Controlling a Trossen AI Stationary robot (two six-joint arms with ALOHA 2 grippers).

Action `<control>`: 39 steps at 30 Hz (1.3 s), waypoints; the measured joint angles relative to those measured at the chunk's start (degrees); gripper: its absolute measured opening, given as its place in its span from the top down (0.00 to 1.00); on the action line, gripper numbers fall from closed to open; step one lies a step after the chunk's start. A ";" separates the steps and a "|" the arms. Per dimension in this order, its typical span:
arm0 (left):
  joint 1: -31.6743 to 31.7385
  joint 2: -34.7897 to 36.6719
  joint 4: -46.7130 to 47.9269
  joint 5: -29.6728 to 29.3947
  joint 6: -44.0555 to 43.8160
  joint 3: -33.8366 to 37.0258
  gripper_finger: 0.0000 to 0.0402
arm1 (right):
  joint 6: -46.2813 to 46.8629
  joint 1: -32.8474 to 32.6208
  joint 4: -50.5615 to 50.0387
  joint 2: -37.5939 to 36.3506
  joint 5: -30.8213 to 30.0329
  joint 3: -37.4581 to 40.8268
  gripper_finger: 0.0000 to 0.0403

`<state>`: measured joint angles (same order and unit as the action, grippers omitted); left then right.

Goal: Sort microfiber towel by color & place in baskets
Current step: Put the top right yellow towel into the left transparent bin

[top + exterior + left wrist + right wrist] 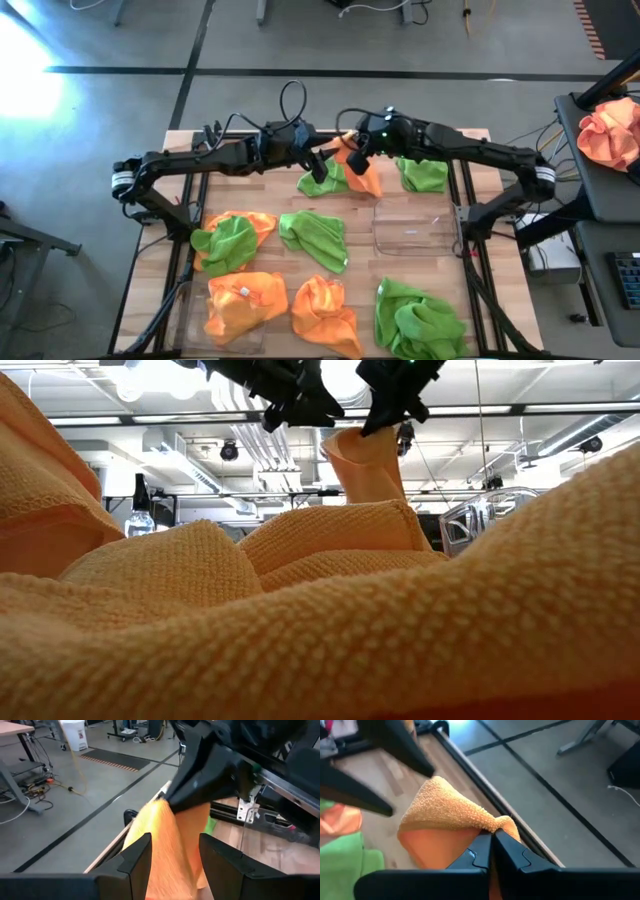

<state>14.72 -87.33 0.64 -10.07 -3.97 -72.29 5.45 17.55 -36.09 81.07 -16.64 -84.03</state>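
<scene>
An orange microfiber towel (364, 176) hangs from my shut right gripper (358, 152) above the table's far edge, and the low view shows it hanging free (366, 468). My left gripper (322, 160) is open just to its left. In the left wrist view the fingers stand either side of the hanging cloth (170, 845). One clear basket (440, 238) sits right of centre. The other basket (190, 322), at the near left, holds an orange towel (245, 300). Other green and orange towels lie about the table. My right gripper (493, 837) pinches a gathered peak of the orange towel (496, 824) between its two fingers, coming from above. The cloth hangs slack below the fingers, lifted off the wood; how many layers are held cannot be told. Whether my left gripper (175, 845) touches the cloth, I cannot tell.
Green towels lie at the far middle (320, 182), far right (424, 174), centre (316, 236) and near right (420, 316). A green towel (230, 242) overlaps an orange one (256, 222) on the left, and another orange towel (326, 312) lies near centre. A peach cloth (610, 130) sits off the table at the right.
</scene>
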 joint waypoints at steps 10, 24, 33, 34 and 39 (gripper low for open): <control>0.50 0.00 1.53 -0.10 1.40 0.33 0.63 | -1.50 -2.00 -2.73 0.45 0.10 -4.34 0.98; 1.14 -0.02 0.95 0.10 1.36 0.42 0.63 | -1.11 -2.99 -2.57 -1.16 0.11 -5.26 0.98; 1.14 -0.04 0.92 0.14 0.85 0.42 0.63 | -1.02 -4.50 -1.88 0.01 0.28 -5.33 0.98; 1.14 -0.04 0.92 0.14 0.61 0.42 0.63 | -1.02 -4.56 -1.72 0.07 0.27 -5.33 0.98; 1.14 -0.04 0.90 0.14 0.48 0.42 0.65 | -1.02 -4.56 -1.71 0.10 0.16 -5.33 0.98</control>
<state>15.86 -87.37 1.54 -9.93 -3.49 -71.88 4.43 12.99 -37.80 81.17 -16.49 -89.36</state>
